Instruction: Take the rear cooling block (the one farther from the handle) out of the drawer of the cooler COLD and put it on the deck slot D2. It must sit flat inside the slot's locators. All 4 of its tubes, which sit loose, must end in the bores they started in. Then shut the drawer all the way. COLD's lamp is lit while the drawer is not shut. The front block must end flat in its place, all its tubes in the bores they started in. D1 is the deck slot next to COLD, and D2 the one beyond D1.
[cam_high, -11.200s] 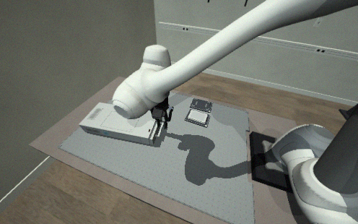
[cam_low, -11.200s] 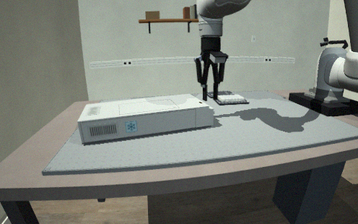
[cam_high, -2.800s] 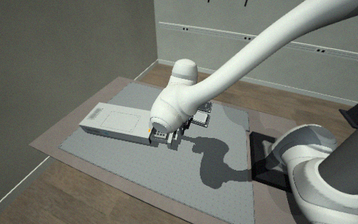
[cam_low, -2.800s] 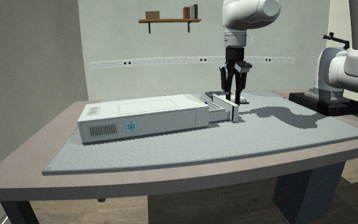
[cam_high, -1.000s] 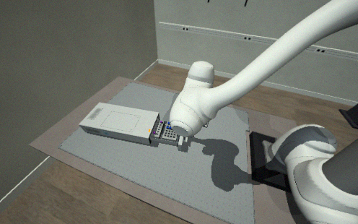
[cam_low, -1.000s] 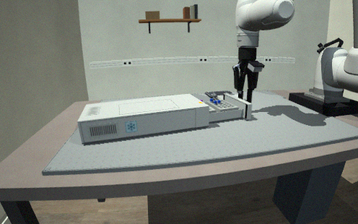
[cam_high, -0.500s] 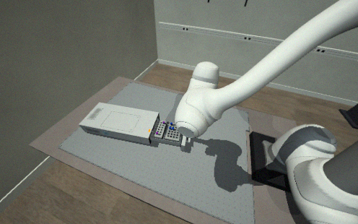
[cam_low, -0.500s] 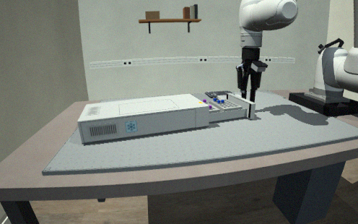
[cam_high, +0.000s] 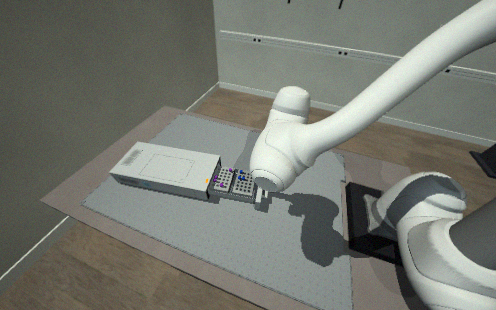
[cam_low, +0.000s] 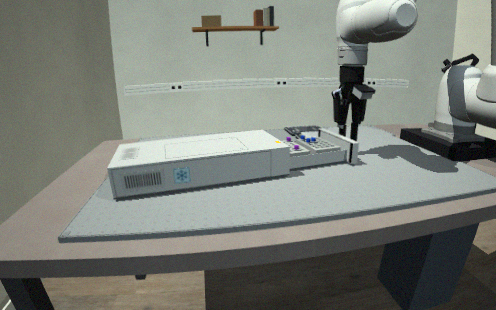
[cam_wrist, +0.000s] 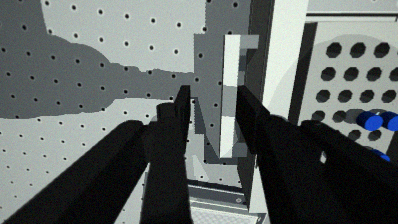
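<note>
Hand (cam_low: 348, 134) (cam_wrist: 212, 100) parted around the handle (cam_wrist: 230, 75), not clenched. COLD (cam_high: 165, 165) (cam_low: 200, 155) is set on the tabletop (cam_high: 70, 195) (cam_low: 45, 215). Drawer (cam_high: 235, 196) (cam_low: 320, 161) (cam_wrist: 285, 60) is extended from COLD. Rear block (cam_high: 224, 176) (cam_low: 301, 149) is seated in it, nearer COLD than front block (cam_high: 243, 187) (cam_low: 327, 146) (cam_wrist: 340, 62).

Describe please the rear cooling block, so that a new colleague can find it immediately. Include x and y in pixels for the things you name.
Find the long white cooler (cam_high: 175, 172) (cam_low: 200, 155) on the table, then the drawer (cam_high: 235, 197) (cam_low: 317, 159) (cam_wrist: 285, 60) pulled out of it. Of the two pale blocks with holes inside, it is the one nearer the cooler's body. Its tubes are purple (cam_high: 221, 185) (cam_low: 296, 147); its neighbour's are blue (cam_high: 242, 178) (cam_low: 308, 140) (cam_wrist: 372, 121).
</note>
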